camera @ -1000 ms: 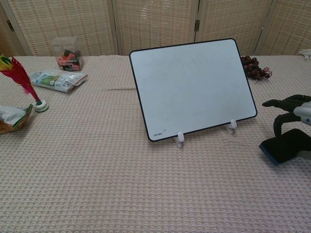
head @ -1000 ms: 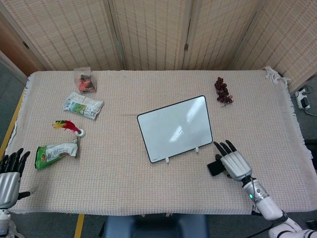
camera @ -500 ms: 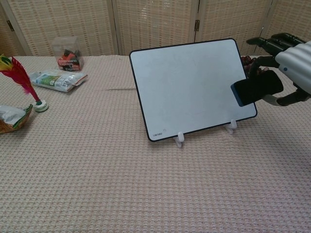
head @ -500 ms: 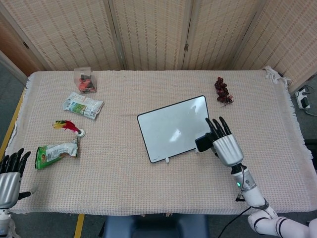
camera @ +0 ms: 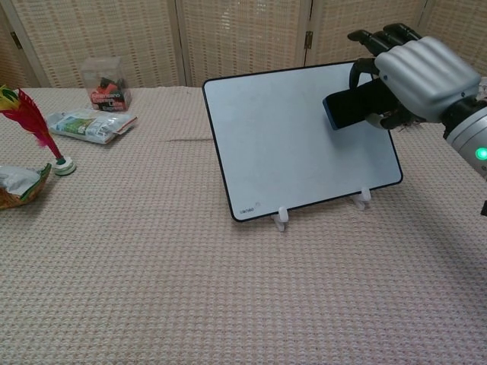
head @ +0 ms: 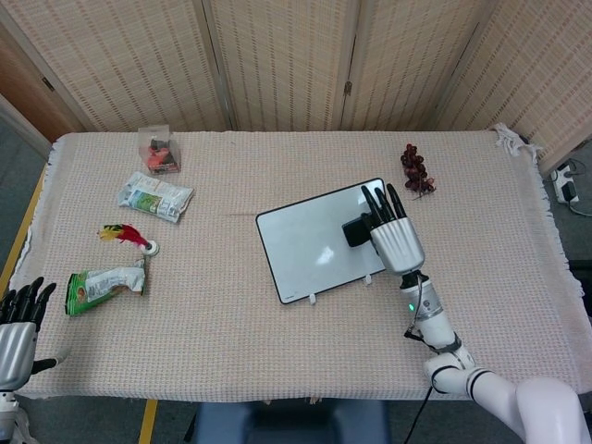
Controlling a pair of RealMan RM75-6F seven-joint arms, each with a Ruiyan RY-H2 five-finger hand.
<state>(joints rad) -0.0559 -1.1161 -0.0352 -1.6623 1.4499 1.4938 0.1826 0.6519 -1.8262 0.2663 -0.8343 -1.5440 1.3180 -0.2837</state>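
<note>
Black eraser (camera: 351, 104), gripped, before the propped whiteboard (camera: 289, 144).

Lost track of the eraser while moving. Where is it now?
The right hand holds the eraser in front of the whiteboard's upper right part in the chest view.

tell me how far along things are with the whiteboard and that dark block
Done: the right hand holds the dark eraser block lifted off the table, in front of the upper right of the whiteboard. In hand: the block hangs at the board face; whether it touches is unclear. Left: the board looks blank, with no wiping marks visible. The left hand rests open at the table's near left edge.
</note>
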